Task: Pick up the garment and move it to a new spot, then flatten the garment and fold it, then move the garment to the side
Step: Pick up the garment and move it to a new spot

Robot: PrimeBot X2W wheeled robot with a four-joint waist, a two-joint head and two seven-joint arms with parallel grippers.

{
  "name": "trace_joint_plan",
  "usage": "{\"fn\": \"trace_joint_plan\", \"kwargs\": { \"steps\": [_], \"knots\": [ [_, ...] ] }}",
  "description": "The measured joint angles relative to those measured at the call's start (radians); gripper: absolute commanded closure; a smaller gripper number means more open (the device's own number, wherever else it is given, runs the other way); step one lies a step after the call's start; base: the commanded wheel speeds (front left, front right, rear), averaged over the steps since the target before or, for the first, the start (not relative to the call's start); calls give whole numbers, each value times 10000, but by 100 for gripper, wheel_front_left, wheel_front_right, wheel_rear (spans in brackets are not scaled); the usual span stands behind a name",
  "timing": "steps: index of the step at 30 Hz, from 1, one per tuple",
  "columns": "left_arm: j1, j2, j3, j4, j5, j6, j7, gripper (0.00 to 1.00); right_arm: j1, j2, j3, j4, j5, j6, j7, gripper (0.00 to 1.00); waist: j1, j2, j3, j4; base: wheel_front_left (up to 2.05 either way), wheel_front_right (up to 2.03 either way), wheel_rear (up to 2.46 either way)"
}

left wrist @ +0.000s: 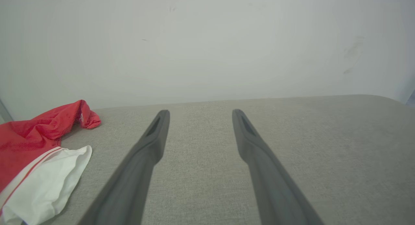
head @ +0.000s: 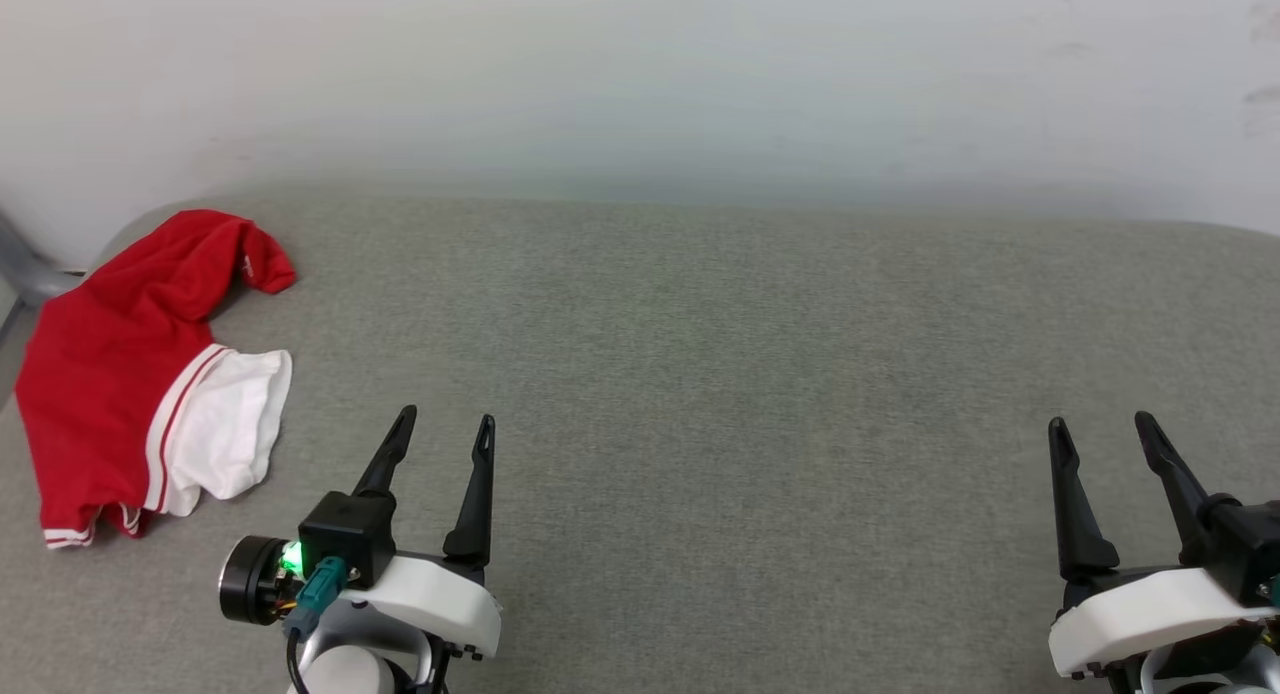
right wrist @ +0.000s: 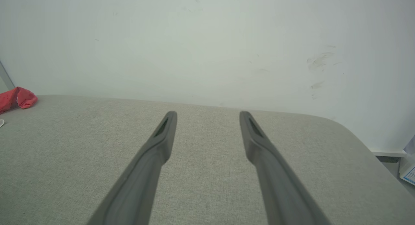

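Red shirt [head: 95, 374] with a white sleeve lies bunched up on the left end of the grey bench [head: 700, 374]. The left gripper [head: 447, 416] and right gripper [head: 1099, 421] have wide, empty jaws.

A grey woven fabric surface [head: 760, 374] with rounded corners is backed by a plain pale wall [head: 640, 64]. Dark scuff marks [right wrist: 319, 60] are seen on the wall at right. A grey bar [head: 22, 266], possibly a metal frame, is glimpsed at far left.
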Motion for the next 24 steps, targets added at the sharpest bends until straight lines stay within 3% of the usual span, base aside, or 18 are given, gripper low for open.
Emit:
{"fn": "trace_joint_plan", "kwargs": {
  "steps": [8, 24],
  "knots": [
    [-70, -127, 389, 27, -203, -69, 0, 0, -16, 2, 192, -58, -15, 0, -86, 0, 0, 0, -18, 675, 0, 0, 0],
    [-55, -188, 1147, -17, -86, -36, 0, 0, -110, 8, 1043, -393, -393, 13, 21, 0, 0, 0, -14, 2764, 0, 0, 0]
  ]
}}
